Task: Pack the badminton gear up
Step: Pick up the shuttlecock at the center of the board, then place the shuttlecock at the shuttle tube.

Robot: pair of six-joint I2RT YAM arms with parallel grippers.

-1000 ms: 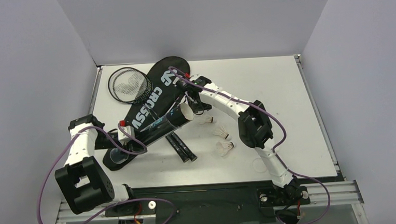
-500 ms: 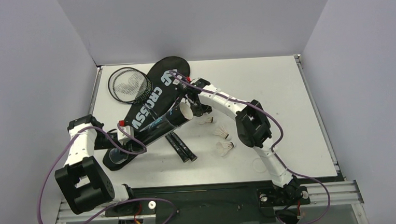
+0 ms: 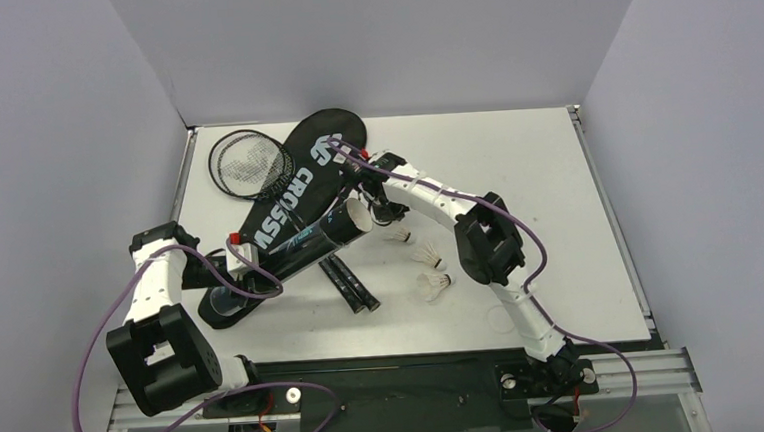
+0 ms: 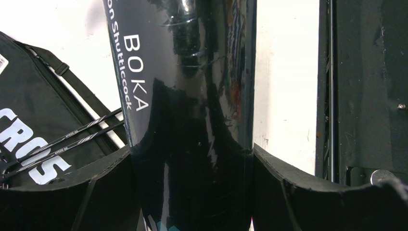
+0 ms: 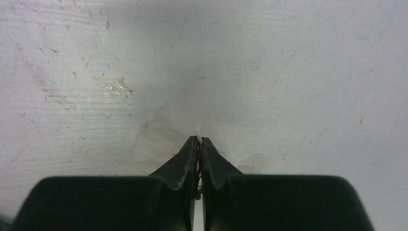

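Note:
The long black tube (image 3: 305, 246) (image 4: 183, 72) lies slanted over the black "CROSSWAY" racket bag (image 3: 296, 186) (image 4: 29, 110). My left gripper (image 3: 220, 282) (image 4: 190, 149) is shut on the tube's lower end, a finger pressed against each side. A white shuttlecock (image 3: 360, 215) lies on the table near the tube's upper mouth. My right gripper (image 3: 380, 212) (image 5: 198, 138) is shut right beside it, pointing down at the table. The shuttlecock's pale feathers (image 5: 156, 144) show at the closed tips. Two more shuttlecocks (image 3: 400, 233) (image 3: 427, 256) (image 3: 433, 285) lie loose on the table to the right.
A racket head (image 3: 247, 164) pokes out left of the bag, and thin racket shafts (image 4: 72, 142) cross it. Two black racket handles (image 3: 352, 286) stick out below the tube. Grey walls enclose the white table (image 3: 556, 185) on three sides.
My right gripper's jaws have closed at the shuttlecock by the tube's mouth, and that arm has edged slightly left. The left arm and the tube have not moved.

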